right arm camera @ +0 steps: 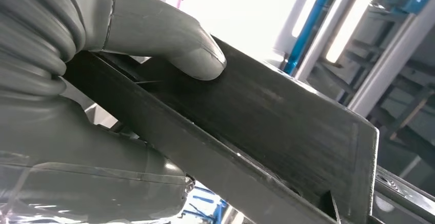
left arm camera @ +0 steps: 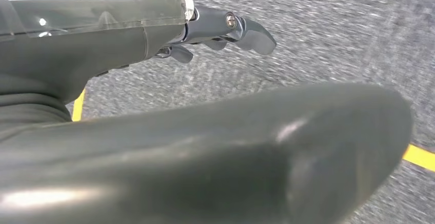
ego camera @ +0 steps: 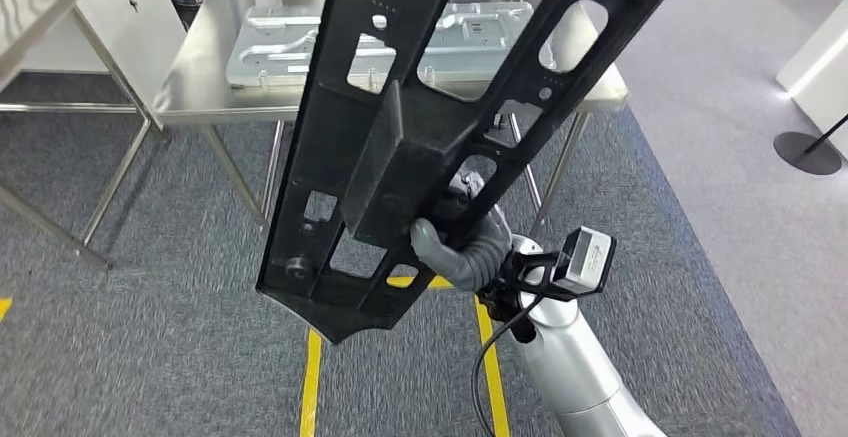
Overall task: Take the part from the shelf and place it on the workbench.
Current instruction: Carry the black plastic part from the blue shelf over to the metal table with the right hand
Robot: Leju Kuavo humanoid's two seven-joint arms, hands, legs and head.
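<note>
The robot's right hand [ego camera: 455, 247] grips the long black plastic frame part with cut-out windows [ego camera: 400, 137] by its side rail, thumb [right arm camera: 169, 39] pressed on the flat face, carrying it tilted above the grey carpet in front of the steel workbench [ego camera: 200, 77]. The left hand [left arm camera: 220, 29] hangs with fingers loosely curled, holding nothing. The part looks rigid, smooth and top-heavy; that side rail seems the surest hold.

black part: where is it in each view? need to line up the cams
Head view: the black part runs on a slant across the middle, gripped low by the right hand.
Right wrist view: the black part crosses the picture, the thumb pressed on its face.
Left wrist view: not in it.
Shared landmark: the right hand's grey thumb on the part.
</note>
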